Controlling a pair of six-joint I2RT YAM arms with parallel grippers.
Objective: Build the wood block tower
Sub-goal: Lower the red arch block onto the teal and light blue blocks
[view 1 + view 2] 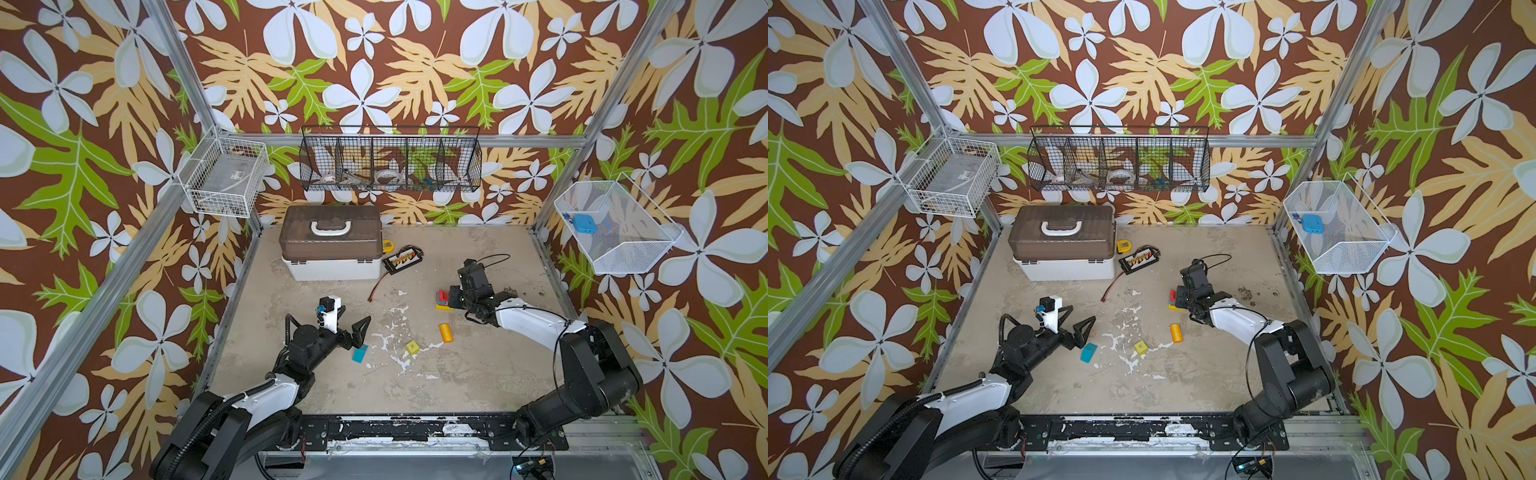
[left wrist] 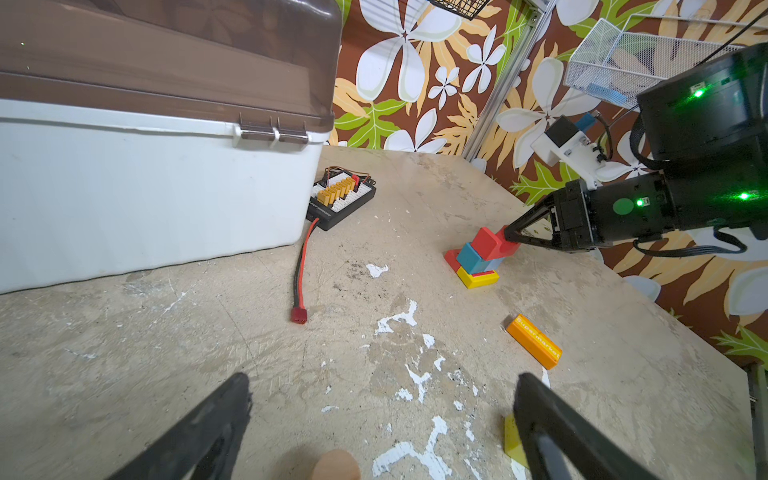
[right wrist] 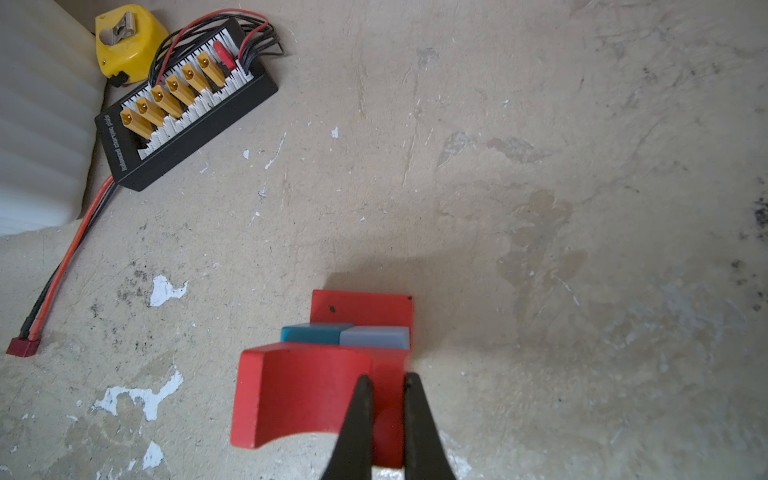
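Where the tower (image 2: 471,257) stands, your right gripper (image 3: 384,380) pinches the red arch (image 3: 299,390).
Your left gripper (image 2: 382,380) hangs spread wide near the teal block (image 1: 360,354).

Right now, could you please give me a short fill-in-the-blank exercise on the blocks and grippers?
1. The right gripper is shut on the arch block, which is painted ___.
2. The tower has a flat base coloured ___.
3. The left gripper is fully ___, holding nothing.
4. The orange bar bears the word ___.
Missing words: red; yellow; open; Supermarket.
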